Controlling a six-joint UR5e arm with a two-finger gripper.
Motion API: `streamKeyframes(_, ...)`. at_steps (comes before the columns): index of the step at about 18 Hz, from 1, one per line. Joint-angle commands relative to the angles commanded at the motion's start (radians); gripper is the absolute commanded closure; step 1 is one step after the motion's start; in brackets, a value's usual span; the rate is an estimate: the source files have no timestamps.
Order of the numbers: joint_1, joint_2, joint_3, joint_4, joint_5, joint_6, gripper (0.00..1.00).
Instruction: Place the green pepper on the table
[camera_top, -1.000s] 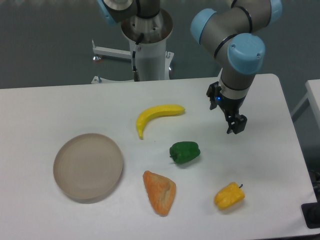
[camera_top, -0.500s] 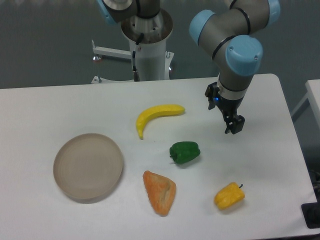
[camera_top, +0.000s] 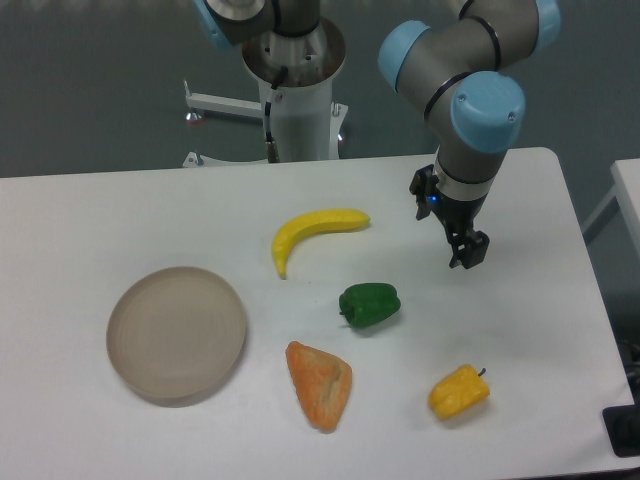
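The green pepper (camera_top: 370, 304) sits on the table (camera_top: 90, 220), right about centre, nothing touching it. The end effector (camera_top: 468, 252) hangs up and to the right of it, well apart, pointing down over bare white surface, and whether its fingers are spread or pressed together I cannot tell from this angle. Around the pepper: a banana (camera_top: 312, 232) up-left, an orange wedge-shaped piece (camera_top: 320, 384) just below-left, and a yellow pepper (camera_top: 459, 392) down-right near the front edge. The round grey-brown plate (camera_top: 176, 333) lies well off to the left. Open room — there's a broad bare strip between pepper and end effector, running out to the table's right edge, and more along the back edge on the left.
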Motion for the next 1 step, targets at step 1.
streamKeyframes(1, 0.000, 0.000, 0.000, 0.000, 0.000, 0.000, 0.00)
